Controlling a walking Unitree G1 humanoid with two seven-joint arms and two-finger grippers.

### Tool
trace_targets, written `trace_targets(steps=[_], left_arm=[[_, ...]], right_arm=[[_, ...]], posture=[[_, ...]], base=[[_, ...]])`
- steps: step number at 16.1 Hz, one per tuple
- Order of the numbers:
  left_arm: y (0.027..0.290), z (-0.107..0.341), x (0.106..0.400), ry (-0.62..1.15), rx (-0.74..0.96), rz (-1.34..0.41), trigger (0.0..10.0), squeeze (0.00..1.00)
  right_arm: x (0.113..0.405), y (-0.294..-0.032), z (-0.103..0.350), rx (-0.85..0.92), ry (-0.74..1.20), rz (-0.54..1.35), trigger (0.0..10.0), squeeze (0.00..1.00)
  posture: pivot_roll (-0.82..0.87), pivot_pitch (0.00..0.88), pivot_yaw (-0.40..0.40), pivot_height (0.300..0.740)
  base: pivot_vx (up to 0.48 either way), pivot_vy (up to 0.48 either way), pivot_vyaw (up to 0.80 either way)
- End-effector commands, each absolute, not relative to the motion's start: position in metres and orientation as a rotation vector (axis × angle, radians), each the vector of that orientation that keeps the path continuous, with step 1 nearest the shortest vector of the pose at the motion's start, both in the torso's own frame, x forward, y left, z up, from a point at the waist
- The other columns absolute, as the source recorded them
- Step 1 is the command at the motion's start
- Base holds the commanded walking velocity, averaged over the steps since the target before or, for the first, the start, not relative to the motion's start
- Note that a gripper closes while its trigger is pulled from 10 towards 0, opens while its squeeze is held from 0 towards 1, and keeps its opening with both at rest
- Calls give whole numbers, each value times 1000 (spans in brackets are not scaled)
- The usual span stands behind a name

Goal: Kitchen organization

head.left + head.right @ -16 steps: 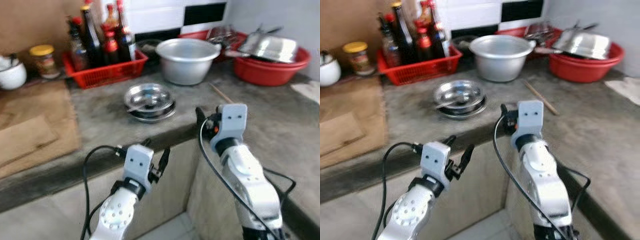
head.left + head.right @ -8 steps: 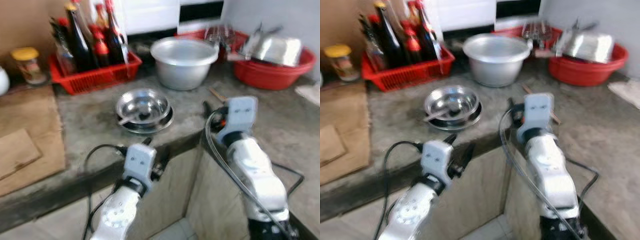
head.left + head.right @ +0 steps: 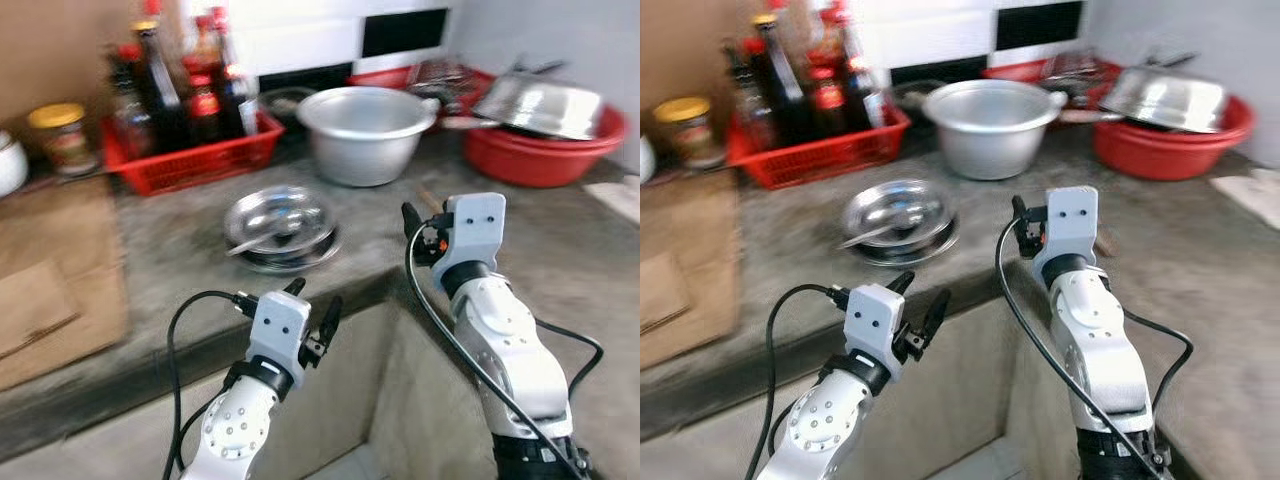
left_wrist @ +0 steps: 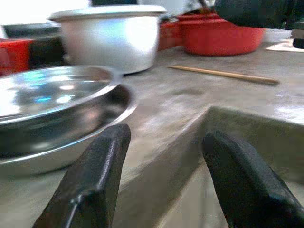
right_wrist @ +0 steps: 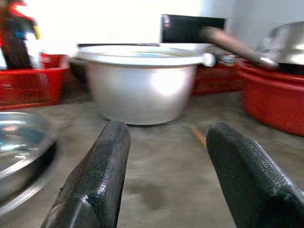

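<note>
Your left gripper (image 3: 312, 318) hovers just above the counter edge (image 3: 330, 290), fingers spread and holding nothing, aimed toward the stacked steel plates (image 3: 280, 222) near that edge. A spoon-like utensil lies across the top plate, though blur makes it hard to be sure. Your right gripper (image 3: 412, 228) hovers over the counter just right of the plates, also spread and empty, facing the big aluminium pot (image 3: 366, 132).

The likely trouble, as I judge it: if you move the left gripper toward the plates at this height, its fingers can knock into them and tip them. The loose utensil could slip out if the stack tilts.

From the left you have a cardboard sheet (image 3: 55, 270), a yellow-lidded jar (image 3: 60, 135), and a red basket (image 3: 190, 160) of sauce bottles. Behind the right gripper a wooden chopstick (image 4: 221, 74) lies on the counter, and further right a red basin (image 3: 545, 150) holds metal ware. The pot and chopstick stand in the right gripper's forward path.
</note>
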State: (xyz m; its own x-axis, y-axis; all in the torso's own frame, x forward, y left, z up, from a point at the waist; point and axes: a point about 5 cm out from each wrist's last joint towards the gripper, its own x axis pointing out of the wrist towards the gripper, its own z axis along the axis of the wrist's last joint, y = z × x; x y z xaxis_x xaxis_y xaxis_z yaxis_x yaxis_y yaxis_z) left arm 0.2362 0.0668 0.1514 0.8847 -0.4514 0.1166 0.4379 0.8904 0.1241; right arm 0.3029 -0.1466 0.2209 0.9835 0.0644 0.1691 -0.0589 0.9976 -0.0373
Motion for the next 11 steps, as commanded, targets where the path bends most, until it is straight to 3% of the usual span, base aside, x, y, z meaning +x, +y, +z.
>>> trace_targets(steps=[1, 11], left_arm=[[67, 152, 236, -140, 94, -457, 10000, 0], [67, 153, 236, -155, 84, -458, 10000, 0]], right_arm=[[305, -146, 223, -23, -175, 68, 10000, 0], [306, -155, 223, -35, -178, 68, 10000, 0]], posture=[[191, 91, -21, 740], [185, 73, -19, 740]], base=[[0, 0, 0], [0, 0, 0]])
